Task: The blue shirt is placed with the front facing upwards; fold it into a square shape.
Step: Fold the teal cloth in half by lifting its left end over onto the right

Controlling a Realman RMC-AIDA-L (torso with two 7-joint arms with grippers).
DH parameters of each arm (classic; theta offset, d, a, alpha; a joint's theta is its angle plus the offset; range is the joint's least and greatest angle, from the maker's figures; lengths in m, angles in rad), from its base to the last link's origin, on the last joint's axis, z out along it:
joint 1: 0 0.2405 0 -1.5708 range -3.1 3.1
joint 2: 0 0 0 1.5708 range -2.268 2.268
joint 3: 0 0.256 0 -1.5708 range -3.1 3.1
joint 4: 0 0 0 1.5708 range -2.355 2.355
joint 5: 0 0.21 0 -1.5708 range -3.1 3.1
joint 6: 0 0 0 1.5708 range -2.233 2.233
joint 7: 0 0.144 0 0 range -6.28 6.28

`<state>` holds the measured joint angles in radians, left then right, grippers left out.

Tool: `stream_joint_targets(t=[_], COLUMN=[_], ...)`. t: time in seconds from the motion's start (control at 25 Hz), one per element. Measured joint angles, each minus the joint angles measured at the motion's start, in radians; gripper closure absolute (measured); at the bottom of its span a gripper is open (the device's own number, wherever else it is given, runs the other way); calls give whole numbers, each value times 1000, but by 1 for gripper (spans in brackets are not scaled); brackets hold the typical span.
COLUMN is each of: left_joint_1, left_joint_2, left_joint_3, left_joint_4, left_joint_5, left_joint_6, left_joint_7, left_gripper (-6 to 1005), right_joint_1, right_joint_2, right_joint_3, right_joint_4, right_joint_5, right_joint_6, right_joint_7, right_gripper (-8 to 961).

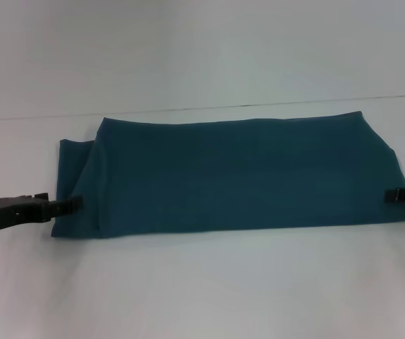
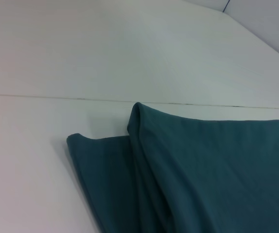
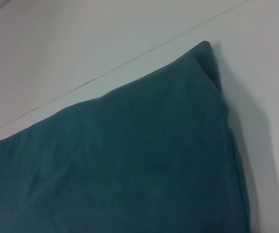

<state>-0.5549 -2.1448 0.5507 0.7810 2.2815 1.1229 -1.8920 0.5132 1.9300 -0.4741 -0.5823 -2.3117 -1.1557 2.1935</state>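
White table surface (image 1: 202, 289) fills the near part of the head view, and beyond it the blue shirt (image 1: 224, 176) lies flat as a long band running across the table, folded so that only plain teal cloth shows. At the shirt's left end a lower layer sticks out past the upper fold. The left gripper (image 1: 72, 203) reaches in low from the left edge, its tip meeting the near left corner of the cloth; whether it is clenched on the fabric or merely touching cannot be told. The right gripper (image 1: 400, 195) shows only as a dark tip at the right edge, against the shirt's near right end, and its state cannot be told either. Neither wrist view shows any fingers. What the left wrist view adds is the layering at the left end: an upper fold (image 2: 144, 121) rising slightly over a flatter under layer (image 2: 95, 155). In the right wrist view the shirt's far right corner (image 3: 205, 53) shows as a doubled edge on the table, near a thin seam line (image 3: 115, 65) in the surface.
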Motion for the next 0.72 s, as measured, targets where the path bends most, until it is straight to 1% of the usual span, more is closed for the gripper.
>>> stream_joint_targets(t=[0.32,0.64,0.72], left_joint_1=[0,2,3], left_joint_2=[0,0,0], left_joint_3=[0,0,0], left_joint_4=[0,0,0], left_joint_5=[0,-1,-1], left_joint_6=[0,0,0], left_joint_7=[0,1,2], left_gripper=[154,155,155], right_joint_1=[0,2,2], right_joint_2=[2,5,5], right_joint_3=[-1,2,3], right_joint_4=[1,-6,-8], right_joint_5=[4,7,7], right_joint_6=[1,-1,-4], right_joint_7=[0,-2,-2], right_gripper=[189,398,497])
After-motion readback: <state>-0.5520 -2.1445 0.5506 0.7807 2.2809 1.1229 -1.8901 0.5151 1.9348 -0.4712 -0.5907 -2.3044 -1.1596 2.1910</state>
